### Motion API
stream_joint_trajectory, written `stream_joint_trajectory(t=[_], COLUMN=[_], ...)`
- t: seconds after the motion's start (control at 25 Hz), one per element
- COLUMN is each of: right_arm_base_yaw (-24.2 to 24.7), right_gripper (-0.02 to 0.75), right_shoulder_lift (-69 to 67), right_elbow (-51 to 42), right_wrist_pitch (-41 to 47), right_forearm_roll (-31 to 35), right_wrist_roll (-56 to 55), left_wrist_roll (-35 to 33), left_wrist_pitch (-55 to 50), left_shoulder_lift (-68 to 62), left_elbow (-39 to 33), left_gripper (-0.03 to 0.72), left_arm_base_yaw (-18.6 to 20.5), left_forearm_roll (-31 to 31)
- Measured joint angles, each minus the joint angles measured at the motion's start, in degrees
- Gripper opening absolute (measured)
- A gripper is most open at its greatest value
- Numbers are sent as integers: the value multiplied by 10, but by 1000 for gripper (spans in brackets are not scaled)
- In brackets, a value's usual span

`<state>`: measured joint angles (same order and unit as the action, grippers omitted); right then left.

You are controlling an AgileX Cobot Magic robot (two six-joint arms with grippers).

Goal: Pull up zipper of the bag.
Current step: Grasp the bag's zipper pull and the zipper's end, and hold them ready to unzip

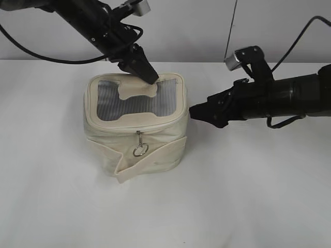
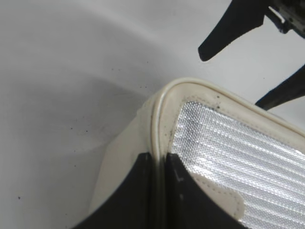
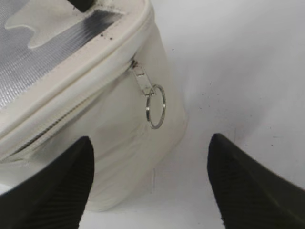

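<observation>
A cream fabric bag [image 1: 155,150] with a silver mesh top stands on the white table. Its zipper runs round below the lid, and the metal ring pull [image 1: 139,151] hangs at the front. My left gripper [image 1: 150,77] is shut on the piped top rim [image 2: 159,109] at the bag's back edge. My right gripper [image 1: 199,112] is open and empty, just off the bag's right side. In the right wrist view the ring pull [image 3: 156,106] hangs ahead of the open right gripper [image 3: 150,139], not touched by its fingers.
The white table [image 1: 248,196] spreads round the bag, and a grey wall stands behind it. The right gripper's dark fingers [image 2: 228,28] show at the top of the left wrist view. Black cables trail from both arms.
</observation>
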<state>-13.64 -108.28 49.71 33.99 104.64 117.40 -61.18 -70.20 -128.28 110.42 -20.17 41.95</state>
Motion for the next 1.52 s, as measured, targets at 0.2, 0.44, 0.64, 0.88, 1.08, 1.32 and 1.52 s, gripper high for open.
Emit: stream_joint_trajectory(t=[0.2,0.44,0.64,0.88,1.08,1.32,1.52], right_arm_base_yaw=[-24,-28,-32,-43,-45,-40,-40], right_gripper=[567,538,525,190,19,10,10], right_shoulder_lift=[-17,-53,-71,-100,-93,-3,86], right_elbow=[19,54,85,117,114,21,-76], right_wrist_pitch=[-33,-41,-41,-41,-51,-71,-51], right_forearm_roll=[-1,-1,-1,-1,-37,-70,-62], right_wrist_roll=[16,17,17,17,-65,-119,-142], left_wrist_roll=[1,1,1,1,6,30,71], left_wrist_pitch=[1,1,1,1,3,5,10], left_shoulder_lift=[0,0,0,0,0,0,0], left_elbow=[0,0,0,0,0,0,0], left_gripper=[53,52,50,50,50,50,48], left_arm_base_yaw=[0,0,0,-1,-2,-3,-4], left_forearm_roll=[0,-1,-1,-2,-3,-4,-4])
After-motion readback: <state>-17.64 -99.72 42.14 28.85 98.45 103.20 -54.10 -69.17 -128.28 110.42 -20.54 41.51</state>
